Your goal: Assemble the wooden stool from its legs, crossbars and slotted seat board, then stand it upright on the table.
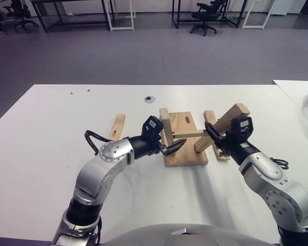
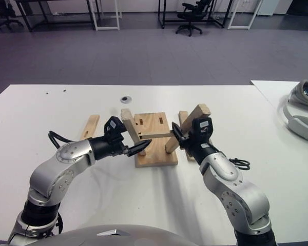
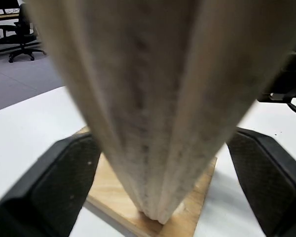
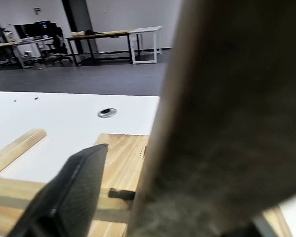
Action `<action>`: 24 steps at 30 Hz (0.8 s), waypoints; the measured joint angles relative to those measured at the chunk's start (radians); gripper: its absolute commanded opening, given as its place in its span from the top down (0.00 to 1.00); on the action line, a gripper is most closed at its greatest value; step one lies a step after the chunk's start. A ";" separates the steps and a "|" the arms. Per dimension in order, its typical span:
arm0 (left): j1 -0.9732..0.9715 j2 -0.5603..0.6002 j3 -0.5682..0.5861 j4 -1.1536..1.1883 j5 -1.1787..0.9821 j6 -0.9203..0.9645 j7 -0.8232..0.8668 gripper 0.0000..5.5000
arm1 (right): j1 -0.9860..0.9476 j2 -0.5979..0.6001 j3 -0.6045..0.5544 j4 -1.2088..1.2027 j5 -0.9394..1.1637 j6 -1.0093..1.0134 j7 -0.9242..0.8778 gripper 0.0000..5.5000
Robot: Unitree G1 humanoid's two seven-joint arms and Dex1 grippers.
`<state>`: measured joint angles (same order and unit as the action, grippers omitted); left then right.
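Wooden leg [image 1: 165, 123] upright on seat board [image 1: 189, 154]

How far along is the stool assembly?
Done: a crossbar spans two legs. In hand: the left end effector is open around the upright leg on the seat board; the right end effector is opening at the tilted leg. Left: a loose bar and a second bar on the table, remaining joints, standing it up.

Both arms are bent at the elbow, forearms angled inward toward each other. Left gripper [image 1: 174, 147] held low, pointing to the robot's right, fingers [image 3: 64, 187] open either side of the upright leg [image 1: 165, 119]. Right gripper [image 1: 215, 137] points forward and left, opening at the tilted leg [image 1: 235, 114].
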<state>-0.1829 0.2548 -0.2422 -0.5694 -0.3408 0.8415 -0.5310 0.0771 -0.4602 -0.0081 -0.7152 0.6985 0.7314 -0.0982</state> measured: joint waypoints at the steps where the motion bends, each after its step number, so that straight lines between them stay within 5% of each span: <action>1: -0.007 -0.001 -0.004 0.015 0.001 -0.004 0.003 0.21 | -0.003 0.000 0.003 0.001 -0.005 0.000 0.010 0.39; 6: -0.043 -0.021 -0.030 0.067 0.009 -0.022 0.039 0.21 | -0.043 -0.050 0.064 0.004 -0.103 0.013 0.065 0.23; 13: -0.022 -0.014 -0.033 0.079 0.027 -0.040 0.070 0.21 | -0.057 -0.085 0.074 -0.004 -0.144 0.028 0.135 0.22; 18: 0.035 0.078 0.099 -0.024 -0.028 -0.104 0.015 0.21 | -0.066 0.005 -0.156 0.019 0.030 -0.060 0.214 0.22; 24: -0.495 0.100 0.377 0.057 -0.280 -0.122 -0.007 0.21 | -0.383 -0.068 -0.357 0.124 0.245 -0.120 0.306 0.22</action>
<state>-0.6784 0.3548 0.1344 -0.5121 -0.6209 0.7192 -0.5375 -0.3059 -0.5281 -0.3656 -0.5912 0.9439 0.6110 0.2082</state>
